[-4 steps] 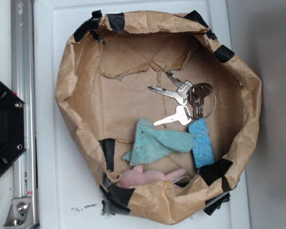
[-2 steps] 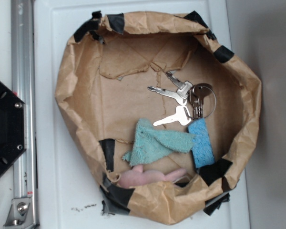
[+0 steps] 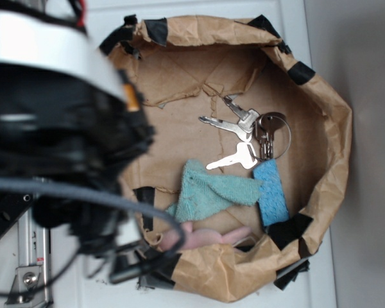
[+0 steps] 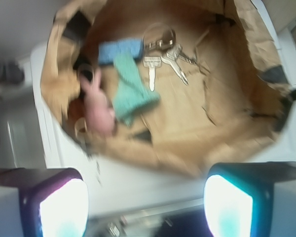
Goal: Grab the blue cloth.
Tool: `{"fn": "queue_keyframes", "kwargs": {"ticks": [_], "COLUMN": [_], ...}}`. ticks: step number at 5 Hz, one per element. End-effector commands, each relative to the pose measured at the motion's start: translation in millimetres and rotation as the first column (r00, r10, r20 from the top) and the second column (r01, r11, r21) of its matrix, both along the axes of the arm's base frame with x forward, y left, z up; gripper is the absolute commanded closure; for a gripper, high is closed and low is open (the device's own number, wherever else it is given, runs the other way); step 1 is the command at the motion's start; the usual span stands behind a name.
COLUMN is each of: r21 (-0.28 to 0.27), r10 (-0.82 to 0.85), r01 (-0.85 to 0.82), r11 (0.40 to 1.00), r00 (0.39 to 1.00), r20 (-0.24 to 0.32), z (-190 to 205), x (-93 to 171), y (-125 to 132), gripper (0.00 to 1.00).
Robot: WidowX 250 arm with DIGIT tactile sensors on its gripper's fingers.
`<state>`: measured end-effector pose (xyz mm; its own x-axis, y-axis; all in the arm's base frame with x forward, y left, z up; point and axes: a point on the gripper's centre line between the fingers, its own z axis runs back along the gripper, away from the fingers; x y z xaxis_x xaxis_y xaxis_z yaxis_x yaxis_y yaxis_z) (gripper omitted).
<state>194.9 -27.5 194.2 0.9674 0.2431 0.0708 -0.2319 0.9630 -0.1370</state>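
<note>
Four items: cloth (image 3: 212,196), keys (image 3: 247,135), blue sponge (image 3: 271,192) and pink toy (image 3: 208,237) are lying together in the paper bin (image 3: 337,128).
Cloth: sitting low in the bin, touching the sponge, overlapping the toy.
Gripper (image 4: 145,205): hanging outside the rim, fingers (image 4: 227,205) standing wide apart, holding nothing.
Risk: closing off-centre is likely to be pinching the toy or sponge instead; descending near the wall could be snagging paper.

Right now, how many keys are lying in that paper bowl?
3 keys on one ring: two fanned toward the bowl's middle, one lying beside the blue cloth. More might hide behind the ring.
</note>
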Motion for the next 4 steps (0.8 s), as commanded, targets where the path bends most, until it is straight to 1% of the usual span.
{"fn": "queue_keyframes", "kwargs": {"ticks": [1, 2, 3, 4], "r21": [-0.080, -0.054, -0.095, -0.172], "r10": [0.206, 0.180, 0.086, -0.011], "r01": [-0.217, -0.190, -0.099, -0.003], "r11": [0.973, 0.980, 0.991, 0.985], "r00": [0.970, 0.971, 0.987, 0.997], "r20": [-0.125, -0.155, -0.133, -0.082], "z": [-62, -98, -127, -148], "x": [51, 57, 63, 68], "y": [10, 4, -8, -19], "gripper": [0.00, 0.00, 0.00, 0.11]}}
